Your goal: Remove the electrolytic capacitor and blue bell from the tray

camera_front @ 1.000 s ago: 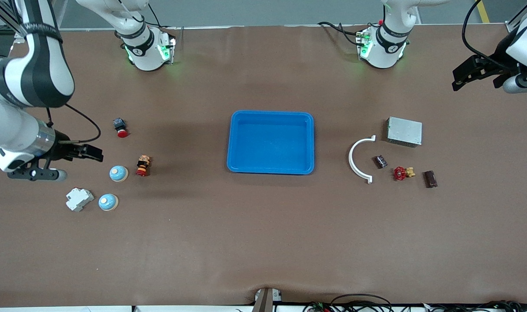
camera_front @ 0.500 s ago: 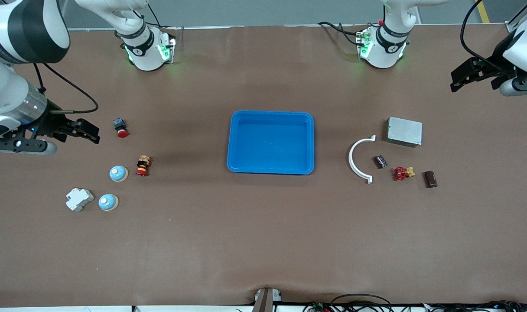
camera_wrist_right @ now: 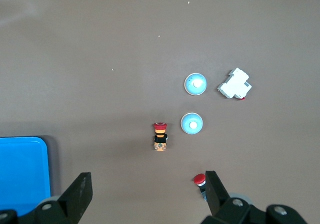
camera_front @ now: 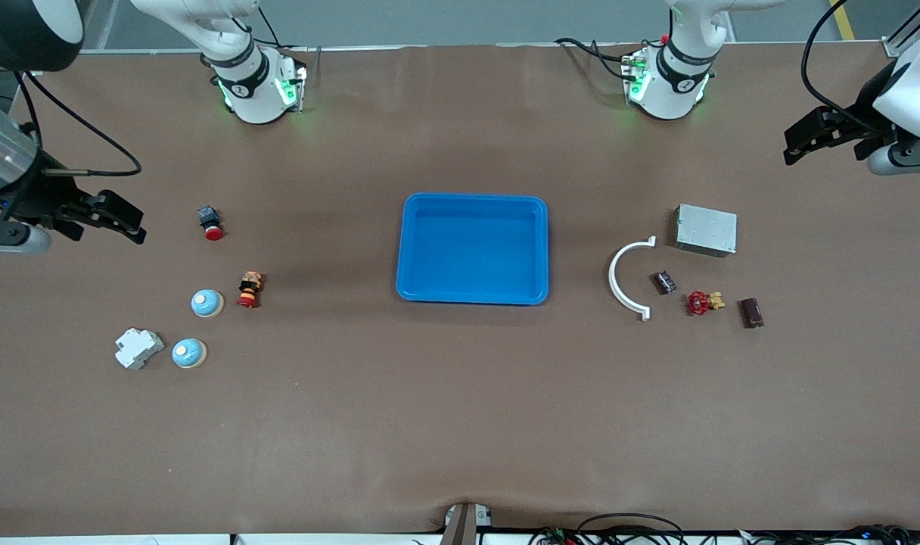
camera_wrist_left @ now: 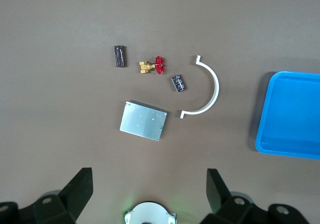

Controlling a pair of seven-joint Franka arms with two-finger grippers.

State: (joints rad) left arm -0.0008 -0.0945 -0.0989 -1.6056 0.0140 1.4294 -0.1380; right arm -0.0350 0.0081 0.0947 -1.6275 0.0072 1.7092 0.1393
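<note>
Two bells: (camera_front: 206, 303) and (camera_front: 189, 353), lower left of front view, on table.
Capacitor (camera_front: 750, 312): lower right of front view, beside red valve (camera_front: 699, 303).
Tray (camera_front: 473, 248): centre.
Left gripper (camera_front: 798, 141): fingers apart, upper right, holding nothing.
Right gripper (camera_front: 123, 216): fingers apart, far left, holding nothing.

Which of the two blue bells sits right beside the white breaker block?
The blue bell nearer the front camera; it sits next to the white breaker block. The other bell lies beside the red-and-orange button part.
</note>
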